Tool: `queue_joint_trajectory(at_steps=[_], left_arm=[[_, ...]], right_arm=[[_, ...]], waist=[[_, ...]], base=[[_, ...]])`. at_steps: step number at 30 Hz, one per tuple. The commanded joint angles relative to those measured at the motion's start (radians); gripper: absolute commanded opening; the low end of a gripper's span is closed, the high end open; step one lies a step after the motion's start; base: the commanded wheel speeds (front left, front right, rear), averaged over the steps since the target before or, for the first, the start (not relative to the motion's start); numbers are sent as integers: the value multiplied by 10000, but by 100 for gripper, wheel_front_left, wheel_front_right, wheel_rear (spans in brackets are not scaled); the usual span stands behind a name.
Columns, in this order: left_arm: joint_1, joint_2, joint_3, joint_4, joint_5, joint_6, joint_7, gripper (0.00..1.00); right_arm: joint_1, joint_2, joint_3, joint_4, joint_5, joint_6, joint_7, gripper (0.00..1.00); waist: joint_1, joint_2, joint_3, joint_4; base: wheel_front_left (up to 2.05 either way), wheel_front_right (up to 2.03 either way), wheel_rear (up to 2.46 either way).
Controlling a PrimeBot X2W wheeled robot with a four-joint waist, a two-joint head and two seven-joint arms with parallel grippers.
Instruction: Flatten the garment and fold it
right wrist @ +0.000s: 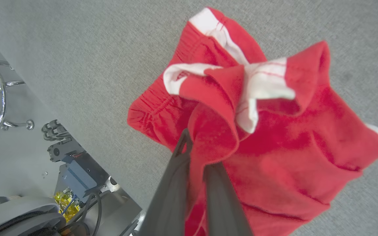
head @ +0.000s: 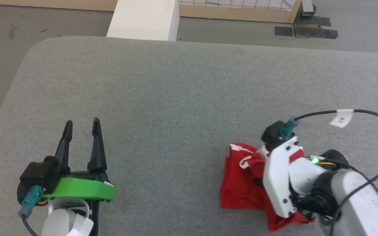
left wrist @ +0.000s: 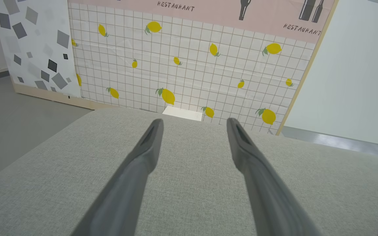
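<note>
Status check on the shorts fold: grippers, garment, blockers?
Left gripper open, empty, over the grey pad. Right gripper shut on a fold of the red shorts. Shorts bunched, not flattened. No blockers seen.

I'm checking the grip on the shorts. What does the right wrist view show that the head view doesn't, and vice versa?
Right wrist view: the right claw shut on a fold of the red shorts, cloth pinched between its fingers, white trim bunched just beyond. Head view: the left claw open over the bare gray pad, well apart from the shorts; a white box past the pad's far edge. Both: the shorts lying crumpled on the pad, not yet flattened.
</note>
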Motion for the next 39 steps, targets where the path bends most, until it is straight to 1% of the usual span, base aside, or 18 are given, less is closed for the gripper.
queue_joint_trajectory(at_steps=[1, 10, 14, 18, 19, 20, 24, 28, 29, 30, 34, 39], left_arm=[[65, -40, -18, 42, -117, -37, -45, 100], [9, -43, -114, 87, -169, -38, -45, 100], [-29, -43, -160, 115, -181, -38, -45, 100], [-33, -44, -179, 161, -202, -38, -45, 100], [-29, -44, -176, 170, -207, -38, -45, 100], [-5, -44, -186, 197, -209, -38, -45, 100], [23, -44, -188, 242, -205, -38, -45, 100], [83, -44, -163, 308, -168, -38, -45, 100], [112, -44, -163, 321, -143, -38, -45, 100], [181, -44, -152, 342, -111, -38, -45, 100], [225, -44, -155, 337, -55, -38, -45, 100], [226, -40, -163, 356, 22, -38, -45, 100]], right_arm=[[-194, 117, 141, 203, -35, -17, -178, 0], [-380, 867, 621, 1899, -588, -17, -1473, 0], [-450, 1067, 768, 2575, -712, -17, -1919, 0], [-626, 1182, 1008, 2951, -737, -17, -2342, 0], [-679, 1206, 1067, 2967, -715, -17, -2460, 10], [-801, 1220, 1255, 2993, -655, -17, -2601, 100], [-1065, 1114, 1695, 2772, -422, -17, -2644, 100], [-1261, 919, 2097, 2183, 8, -17, -2465, 100], [-1307, 849, 2191, 1956, 132, -17, -2443, 100], [-1400, 672, 2254, 1239, 460, -17, -2562, 100], [-1427, 523, 1767, 207, 734, -17, -3394, 100], [-1199, 481, 425, -787, 610, -17, -5464, 100]], waist=[[0, 0, 23, 15], [0, 0, 161, 24], [0, 0, 239, 7], [0, 0, 250, -45], [0, 0, 244, -62], [0, 0, 212, -110], [0, 0, 84, -224], [0, 0, -164, -404], [0, 0, -250, -466], [0, 0, -448, -626], [0, 0, -648, -839], [0, 0, -792, -1080]], base=[[0, 0, 0], [0, 0, 0], [0, 0, 0], [0, 0, 0], [0, 0, 0], [0, 0, 0], [0, 0, 0], [0, 0, 0], [0, 0, 0], [0, 0, 0], [0, 0, 0], [0, 0, 0]])
